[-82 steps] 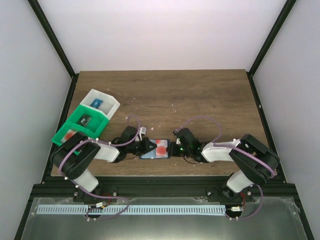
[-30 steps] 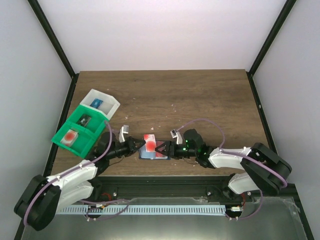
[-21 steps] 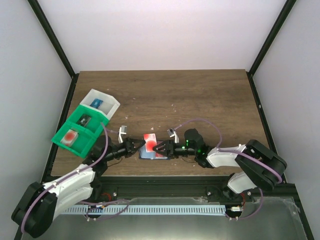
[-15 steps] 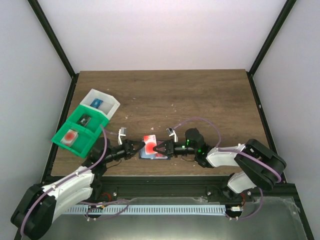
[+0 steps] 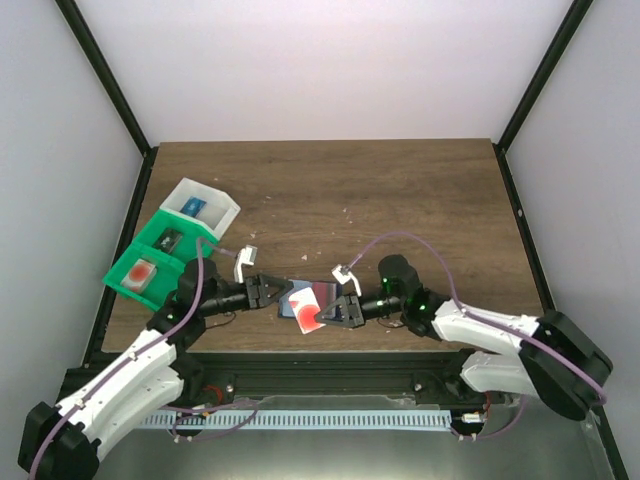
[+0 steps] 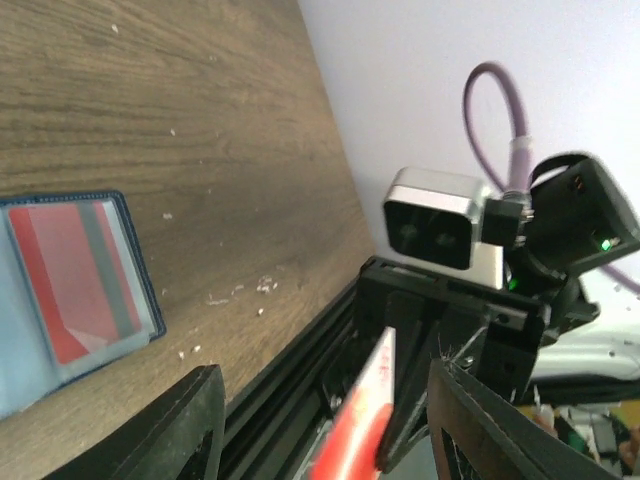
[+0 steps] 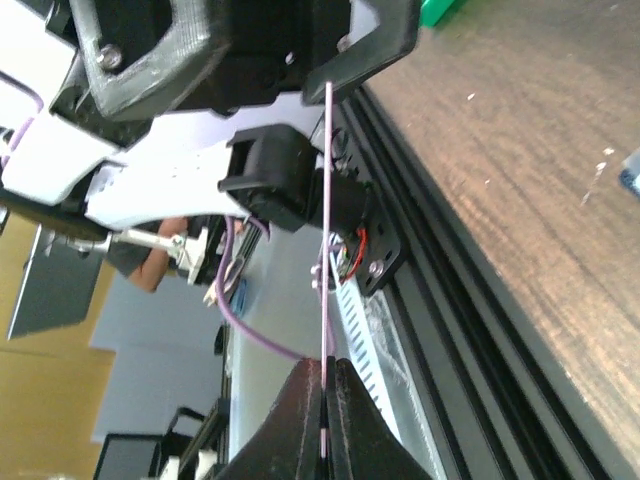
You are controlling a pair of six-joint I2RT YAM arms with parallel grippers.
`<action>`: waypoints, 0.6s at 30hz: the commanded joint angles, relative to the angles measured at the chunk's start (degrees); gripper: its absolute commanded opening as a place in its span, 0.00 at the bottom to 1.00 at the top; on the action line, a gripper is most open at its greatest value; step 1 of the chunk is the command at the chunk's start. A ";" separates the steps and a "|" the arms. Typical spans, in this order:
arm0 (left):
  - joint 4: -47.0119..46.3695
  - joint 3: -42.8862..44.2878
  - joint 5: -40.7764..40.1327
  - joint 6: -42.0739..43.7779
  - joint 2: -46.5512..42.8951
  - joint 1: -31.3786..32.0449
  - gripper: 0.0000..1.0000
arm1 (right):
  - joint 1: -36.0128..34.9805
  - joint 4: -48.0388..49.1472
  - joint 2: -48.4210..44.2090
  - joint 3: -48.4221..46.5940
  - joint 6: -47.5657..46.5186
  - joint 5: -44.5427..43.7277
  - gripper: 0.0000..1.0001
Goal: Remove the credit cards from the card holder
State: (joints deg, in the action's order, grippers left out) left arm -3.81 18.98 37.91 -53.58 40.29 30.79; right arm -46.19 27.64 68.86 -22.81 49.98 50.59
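Card holder [image 5: 312,295] lay open, 1 red card [image 6: 60,275] inside. Just beside it, right gripper [image 5: 329,314] pinched 1 credit card [image 5: 308,319]; left gripper [image 5: 280,292] stood with jaws wide. Green bin [image 5: 172,262] left of the holder held 1 dark card and 1 red-and-white card.

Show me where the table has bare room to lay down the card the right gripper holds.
Free: the far half of the table, right of the white bin; also the right side beyond the right arm. Crowded: near-centre, where left gripper, right gripper, card and card holder meet.
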 commanded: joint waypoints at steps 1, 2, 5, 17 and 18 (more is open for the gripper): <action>11.13 3.68 6.29 9.19 0.16 -0.16 0.57 | 0.32 -18.27 -5.05 -4.38 -12.42 6.41 0.01; 11.52 4.30 7.94 10.03 0.36 -0.12 0.56 | 0.32 -20.20 -5.80 -4.96 -13.60 6.76 0.00; 11.78 5.14 13.10 11.71 0.78 -0.11 0.51 | 0.41 -22.64 -7.07 -6.02 -15.36 8.55 0.01; 4.81 2.76 21.61 9.13 0.63 -0.11 0.40 | 0.43 -19.44 -3.64 -7.36 -14.05 10.54 0.01; 4.72 2.63 21.64 9.29 1.18 -0.13 0.39 | 0.38 -19.05 -3.71 -7.27 -13.80 10.80 0.00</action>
State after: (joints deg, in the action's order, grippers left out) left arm 3.79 22.59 56.73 -44.07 40.99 30.79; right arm -46.17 7.25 65.17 -28.10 36.23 59.16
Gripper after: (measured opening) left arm 0.407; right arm 0.017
